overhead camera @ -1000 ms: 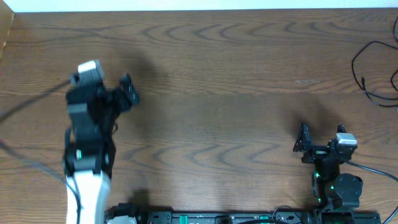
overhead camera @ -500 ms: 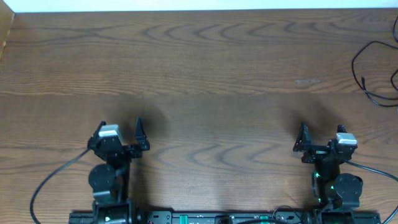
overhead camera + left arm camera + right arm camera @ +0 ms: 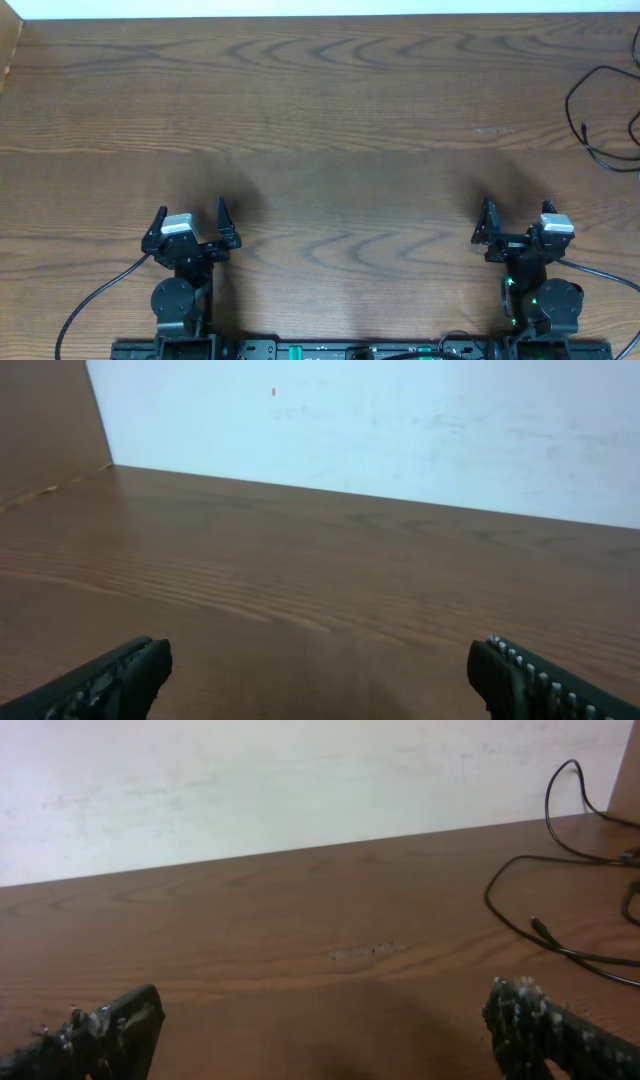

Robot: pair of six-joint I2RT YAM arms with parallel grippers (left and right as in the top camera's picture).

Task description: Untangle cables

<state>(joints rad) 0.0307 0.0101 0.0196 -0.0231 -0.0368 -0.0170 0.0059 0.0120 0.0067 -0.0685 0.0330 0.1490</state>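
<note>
I read left gripper (image 3: 191, 214) at near edge, jaws fully spread, empty, right gripper (image 3: 517, 216) likewise wide, holding nothing, cable (image 3: 570, 97) at far right of table (image 3: 330, 120), thin, black, loose loops, well apart from both.

table (image 3: 350, 120): brn wood grain | cable (image 3: 570, 98): blk | wall (image 3: 400, 430): wht | L gripper (image 3: 191, 207): blk | R gripper (image 3: 517, 207): blk

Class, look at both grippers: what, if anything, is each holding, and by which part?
Nothing is held. The left gripper and right gripper both stand open and empty; the black cable lies far off to the right.
</note>
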